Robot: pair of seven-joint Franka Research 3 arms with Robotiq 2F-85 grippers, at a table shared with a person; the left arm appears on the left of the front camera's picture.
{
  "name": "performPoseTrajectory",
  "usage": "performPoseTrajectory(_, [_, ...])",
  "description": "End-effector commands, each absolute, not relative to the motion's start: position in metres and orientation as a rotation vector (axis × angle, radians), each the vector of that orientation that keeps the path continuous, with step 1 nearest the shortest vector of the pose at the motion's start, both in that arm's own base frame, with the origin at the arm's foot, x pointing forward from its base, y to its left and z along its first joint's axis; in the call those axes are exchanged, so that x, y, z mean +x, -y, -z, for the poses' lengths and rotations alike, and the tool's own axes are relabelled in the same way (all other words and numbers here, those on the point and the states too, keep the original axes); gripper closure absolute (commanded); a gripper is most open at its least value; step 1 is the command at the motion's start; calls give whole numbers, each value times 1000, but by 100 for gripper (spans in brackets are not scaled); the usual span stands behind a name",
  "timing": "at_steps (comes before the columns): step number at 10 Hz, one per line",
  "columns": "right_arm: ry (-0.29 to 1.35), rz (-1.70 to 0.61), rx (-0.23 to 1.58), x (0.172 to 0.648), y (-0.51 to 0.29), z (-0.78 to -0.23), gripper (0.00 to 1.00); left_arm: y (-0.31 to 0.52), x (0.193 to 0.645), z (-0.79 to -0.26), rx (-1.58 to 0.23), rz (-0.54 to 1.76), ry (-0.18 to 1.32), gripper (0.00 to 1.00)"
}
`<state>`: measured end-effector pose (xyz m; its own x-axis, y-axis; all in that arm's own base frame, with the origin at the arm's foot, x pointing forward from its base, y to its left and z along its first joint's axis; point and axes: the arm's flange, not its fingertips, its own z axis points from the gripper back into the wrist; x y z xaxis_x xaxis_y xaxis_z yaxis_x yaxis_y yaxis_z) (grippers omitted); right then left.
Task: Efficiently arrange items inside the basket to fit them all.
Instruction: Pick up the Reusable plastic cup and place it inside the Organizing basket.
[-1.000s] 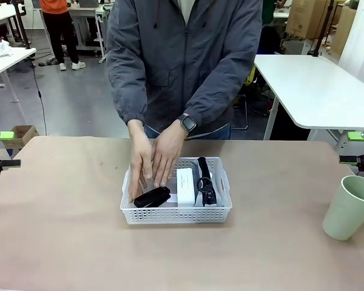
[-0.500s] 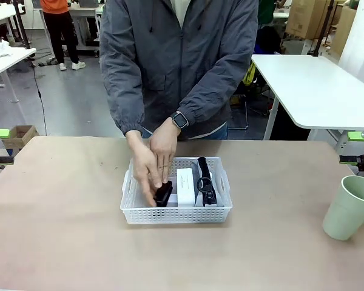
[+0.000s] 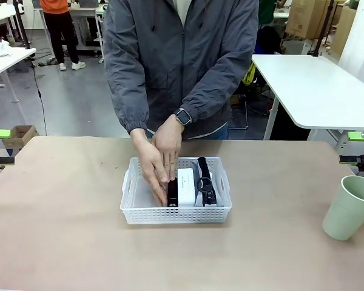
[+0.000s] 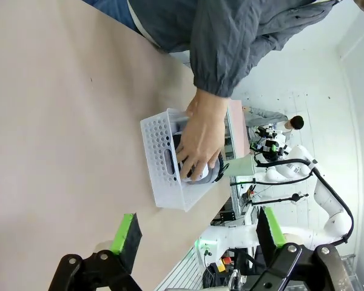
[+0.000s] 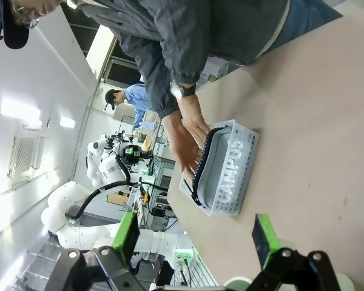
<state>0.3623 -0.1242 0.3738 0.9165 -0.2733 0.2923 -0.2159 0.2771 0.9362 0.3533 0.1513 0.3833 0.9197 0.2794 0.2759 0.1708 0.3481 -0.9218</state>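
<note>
While both sets of jaws stand wide and empty, left gripper (image 4: pixel 197 242) and right gripper (image 5: pixel 194 242) hang well clear of the basket (image 3: pixel 176 213), one off each short end. Person's hands (image 3: pixel 161 159): angled down into basket, fingers pressing black stapler (image 3: pixel 172 194) on edge against white box (image 3: pixel 185 185). Grey pouch (image 3: pixel 201 173): right of box, touching it. Free floor: basket's left part. Green cup (image 3: pixel 350 207): upright, well right of basket. Open table (image 3: pixel 60 230) surrounds basket.
</note>
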Motion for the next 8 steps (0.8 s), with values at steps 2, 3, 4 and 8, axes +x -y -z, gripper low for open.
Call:
performPoseTrajectory(2, [443, 56, 1297, 362, 123, -378, 0, -150, 350, -385, -1220, -87, 411, 0])
performPoseTrajectory(3, [443, 56, 1297, 362, 123, -378, 0, -150, 350, -385, -1220, -87, 411, 0])
performPoseTrajectory(4, [443, 56, 1297, 362, 123, -378, 0, -150, 350, -385, -1220, -87, 411, 0])
performPoseTrajectory(8, [441, 40, 1302, 362, 124, -374, 0, -150, 350, -385, -1220, -87, 411, 0])
